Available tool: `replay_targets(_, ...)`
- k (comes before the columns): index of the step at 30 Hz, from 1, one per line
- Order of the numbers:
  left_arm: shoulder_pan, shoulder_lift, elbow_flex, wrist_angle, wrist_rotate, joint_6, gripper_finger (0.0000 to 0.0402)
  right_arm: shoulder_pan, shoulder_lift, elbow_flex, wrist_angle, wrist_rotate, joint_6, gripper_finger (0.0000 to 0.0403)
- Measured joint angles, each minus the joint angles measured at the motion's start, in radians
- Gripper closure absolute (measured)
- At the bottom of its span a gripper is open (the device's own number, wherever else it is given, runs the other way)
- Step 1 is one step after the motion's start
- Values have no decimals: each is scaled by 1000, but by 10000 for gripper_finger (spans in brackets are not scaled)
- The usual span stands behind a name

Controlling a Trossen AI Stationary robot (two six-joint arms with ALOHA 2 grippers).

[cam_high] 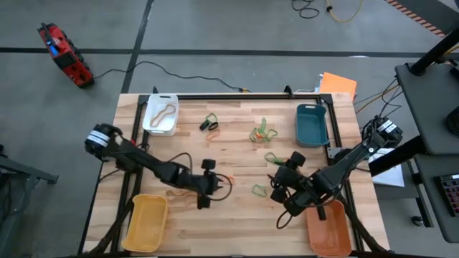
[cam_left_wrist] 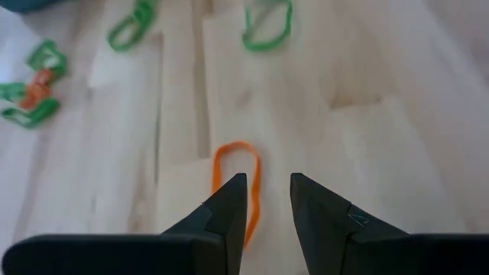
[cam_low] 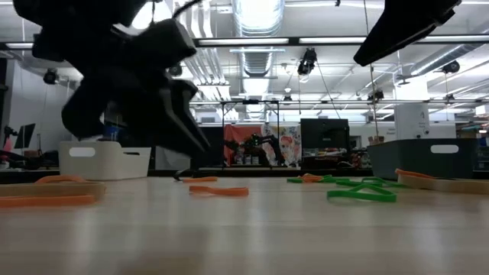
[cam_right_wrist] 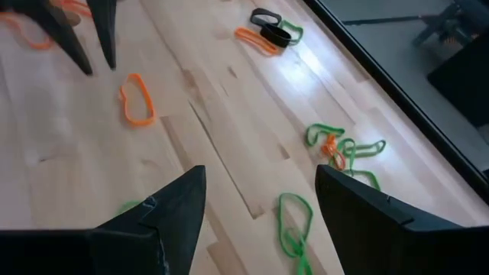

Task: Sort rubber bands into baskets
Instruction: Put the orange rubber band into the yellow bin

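Rubber bands lie loose on the wooden table. An orange band (cam_left_wrist: 238, 169) lies right in front of my left gripper (cam_left_wrist: 267, 187), which is open by a narrow gap, low over the table's middle (cam_high: 219, 184). One end of the band runs under one fingertip. My right gripper (cam_right_wrist: 260, 183) hangs half open above a green band (cam_right_wrist: 295, 223), right of the middle (cam_high: 276, 185). The baskets stand at the corners: white (cam_high: 160, 115) with a tan band in it, teal (cam_high: 312, 123), yellow (cam_high: 147, 222) and orange (cam_high: 328, 228). My left gripper comes slanting down at the orange band, with one fingertip (cam_left_wrist: 231, 200) over the band's near end (cam_left_wrist: 250, 221). The finger hides that spot, so I cannot tell whether it touches the band.
A black and green bunch of bands (cam_high: 209, 123) and a green and orange cluster (cam_high: 262, 132) lie toward the far edge, with one more green band (cam_high: 272, 158) near the right arm. A green band lies between the two grippers. A dark frame edges the table.
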Motion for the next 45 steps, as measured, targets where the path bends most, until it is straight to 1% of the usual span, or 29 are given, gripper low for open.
replay_targets(5, 3, 77, 60, -52, 0, 4, 277, 0, 0, 0, 3, 0, 0, 165)
replay_targets(10, 22, 93, 78, -67, -3, 33, 247, 0, 0, 0, 5, 0, -7, 165)
replay_targets(14, 64, 94, 51, -66, 14, 29, 242, 0, 0, 0, 5, 0, -9, 165)
replay_targets(18, 96, 93, 23, -53, 43, 12, 246, 0, 0, 0, 5, 0, -9, 165)
replay_targets(22, 100, 92, 16, -50, 61, 25, 260, 0, 0, -2, 5, 1, -10, 165)
replay_targets(25, 101, 92, 16, -52, 77, 36, 284, 0, 0, -2, 5, 7, -12, 165)
replay_targets(28, 100, 92, 15, -56, 87, 38, 321, 0, 0, -2, 5, 8, -12, 165)
replay_targets(32, 102, 92, 14, -59, 124, 38, 384, 0, 0, -2, 5, 8, -12, 165)
replay_targets(33, 102, 92, 14, -60, 127, 36, 392, 0, 0, -2, 5, 8, -12, 165)
replay_targets(41, 102, 92, 13, -52, 127, 28, 401, 0, 0, -2, 5, 9, -12, 165)
replay_targets(45, 88, 71, 10, -66, 122, 27, 401, 0, 0, -2, 5, 9, -12, 165)
